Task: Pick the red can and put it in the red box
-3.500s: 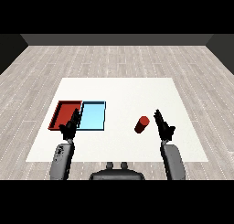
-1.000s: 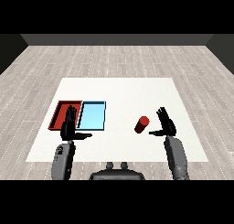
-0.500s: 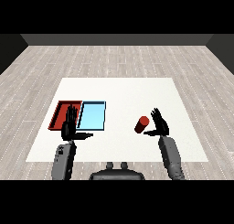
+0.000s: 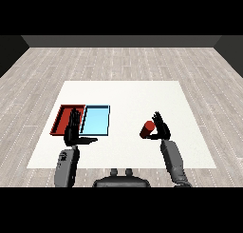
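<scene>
The red can (image 4: 147,128) is on the white table (image 4: 123,96) right of the middle. My right hand (image 4: 162,128) is up against its right side, fingers straight and pointing up, so it is open. My left hand (image 4: 72,130) is held up over the near edge of the red tray (image 4: 63,118), fingers straight and thumb stretched out to the right, holding nothing. That hand hides part of the red tray's near right corner.
A light blue tray (image 4: 96,120) lies right beside the red tray, between it and the can. The table's near edge runs just in front of both hands.
My right hand has moved left until it is against the can, and the can has not moved. The left hand has hardly moved.
</scene>
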